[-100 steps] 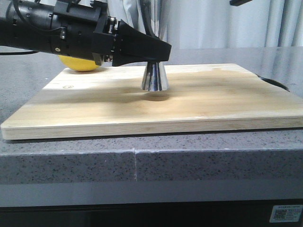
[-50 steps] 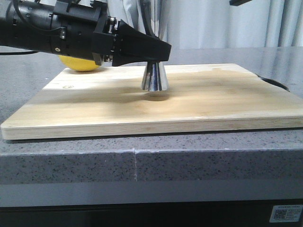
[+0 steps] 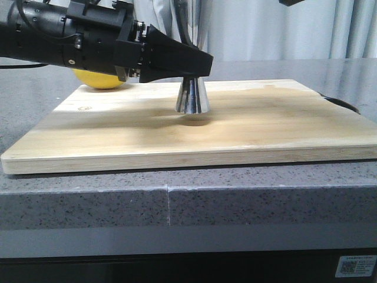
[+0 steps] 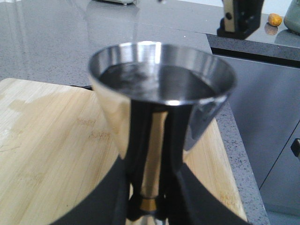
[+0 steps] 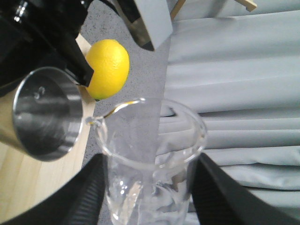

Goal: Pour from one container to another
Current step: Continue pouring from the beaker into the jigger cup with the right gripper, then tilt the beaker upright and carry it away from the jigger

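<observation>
The steel jigger [image 3: 192,97] stands on the wooden board [image 3: 194,132], and my left gripper [image 3: 195,63] is shut on its narrow waist. In the left wrist view the jigger's upper cup [image 4: 161,89] fills the middle, with the black fingers [image 4: 115,197] pinching the gold band [image 4: 149,204]. My right gripper [image 5: 150,187] is shut on the clear glass beaker [image 5: 152,159]. The beaker's pour lip [image 5: 95,120] hangs right beside the jigger's rim [image 5: 47,112]. The front view shows only a dark part of the right arm [image 3: 294,2] at the top edge, and the beaker is out of that frame.
A yellow lemon [image 3: 101,79] lies at the board's far left corner, behind the left arm [image 3: 59,35]. The board rests on a grey stone counter [image 3: 177,200]. Curtains hang behind.
The dark part of the right arm at the top edge has shifted slightly left and up. The left gripper and the jigger have not moved.
</observation>
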Action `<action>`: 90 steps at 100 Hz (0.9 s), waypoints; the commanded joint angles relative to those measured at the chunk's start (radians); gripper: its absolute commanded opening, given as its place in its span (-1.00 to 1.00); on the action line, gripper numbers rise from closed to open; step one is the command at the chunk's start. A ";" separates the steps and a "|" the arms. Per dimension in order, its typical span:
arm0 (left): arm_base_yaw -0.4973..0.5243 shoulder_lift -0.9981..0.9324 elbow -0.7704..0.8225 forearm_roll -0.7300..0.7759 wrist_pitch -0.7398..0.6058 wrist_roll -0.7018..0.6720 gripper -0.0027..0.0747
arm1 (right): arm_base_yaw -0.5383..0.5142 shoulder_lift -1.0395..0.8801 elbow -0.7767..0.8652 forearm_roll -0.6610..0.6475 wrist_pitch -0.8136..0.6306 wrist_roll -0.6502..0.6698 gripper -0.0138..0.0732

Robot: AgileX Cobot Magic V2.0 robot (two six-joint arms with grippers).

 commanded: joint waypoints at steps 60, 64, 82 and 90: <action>-0.010 -0.057 -0.028 -0.067 0.115 -0.006 -0.98 | -0.004 -0.041 -0.038 0.222 0.016 0.387 0.03; -0.010 -0.057 -0.028 -0.067 0.115 -0.006 -0.98 | -0.004 -0.041 -0.038 0.255 0.036 0.413 0.03; -0.010 -0.057 -0.028 -0.067 0.115 -0.006 -0.98 | -0.006 -0.041 -0.038 0.408 0.122 0.467 0.03; -0.010 -0.057 -0.028 -0.066 0.115 -0.006 -0.98 | -0.021 -0.041 -0.038 0.488 0.132 0.467 0.03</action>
